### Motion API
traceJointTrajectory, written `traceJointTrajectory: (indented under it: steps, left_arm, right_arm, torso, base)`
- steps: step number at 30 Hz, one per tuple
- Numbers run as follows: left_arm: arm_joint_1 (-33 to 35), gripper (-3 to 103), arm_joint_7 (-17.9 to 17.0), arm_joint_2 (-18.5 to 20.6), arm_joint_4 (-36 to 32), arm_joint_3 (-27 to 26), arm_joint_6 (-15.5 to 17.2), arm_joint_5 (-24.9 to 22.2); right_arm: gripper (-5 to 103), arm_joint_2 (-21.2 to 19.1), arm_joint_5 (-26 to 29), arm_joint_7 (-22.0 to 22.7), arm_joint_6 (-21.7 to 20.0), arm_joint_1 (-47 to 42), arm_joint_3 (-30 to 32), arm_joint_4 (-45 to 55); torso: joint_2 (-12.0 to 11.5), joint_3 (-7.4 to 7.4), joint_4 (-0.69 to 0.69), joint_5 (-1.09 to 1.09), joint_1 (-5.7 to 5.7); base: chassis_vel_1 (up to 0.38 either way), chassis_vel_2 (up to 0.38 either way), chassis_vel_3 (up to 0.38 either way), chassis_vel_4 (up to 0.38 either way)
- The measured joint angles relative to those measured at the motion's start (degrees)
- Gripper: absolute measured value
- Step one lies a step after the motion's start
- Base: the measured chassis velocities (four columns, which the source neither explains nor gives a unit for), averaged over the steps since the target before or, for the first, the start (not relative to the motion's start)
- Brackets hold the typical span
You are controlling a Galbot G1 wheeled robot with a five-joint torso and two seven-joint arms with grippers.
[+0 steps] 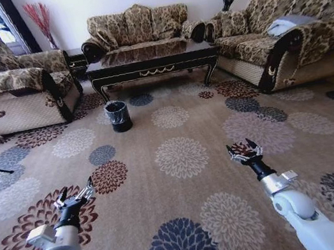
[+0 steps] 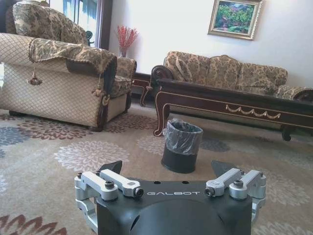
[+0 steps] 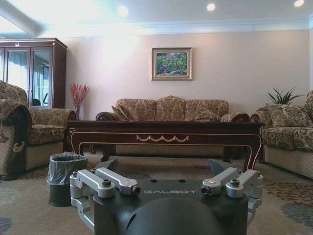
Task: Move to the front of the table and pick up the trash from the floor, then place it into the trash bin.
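1. Living rm w/ patterned sofas on three sides, framed painting on far wall, red dried stems in far corner, green plant by sofa on the other side.
2. Carpeted floor w/ round flower medallions spreading all around both pincers.
3. Left gripper held low over floor, pointing fwd, fingers spread apart, nothing between them.
4. Right gripper same pose at matching height, well apart from left one, fingers spread, nothing held.
5. Trash bin standing upright on carpet ahead of left gripper, well beyond its tips, clear liner folded over rim; ahead and across to the left from right gripper.
6. Table farther ahead than bin, roughly centred between the two pincers, gold scroll ornament on front rail facing them.
7. Bin just in front of table's left front leg, near but apart from it.
8. Left wrist view: bin straight ahead between finger tips, table behind it.
9. Right wrist view: table dead ahead, bin off toward the left-arm side.
10. Trash pieces: cannot make out any on visible carpet.
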Motion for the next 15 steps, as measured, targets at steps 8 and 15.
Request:
traceJointTrajectory:
  steps: [8, 15]
  left_arm:
    - [-0.2, 100, 0.0, 0.1, 0.3, 0.3, -0.1, -0.1]
    - [-0.6, 100, -1.4, 0.3, 0.4, 0.5, 0.3, -1.4]
  right_arm:
    - [100, 0.3, 0.0, 0.0, 0.2, -0.1, -0.2, 0.0]
    - [100, 0.6, -0.1, 0.1, 0.2, -0.1, -0.3, 0.0]
  torso:
    - [0.0, 0.00, 0.02, -0.03, -0.01]
    - [0.0, 0.00, -0.01, 0.01, 0.00]
  base:
    - [0.114, 0.094, -0.096, -0.079]
    - [0.003, 0.020, 0.000, 0.000]
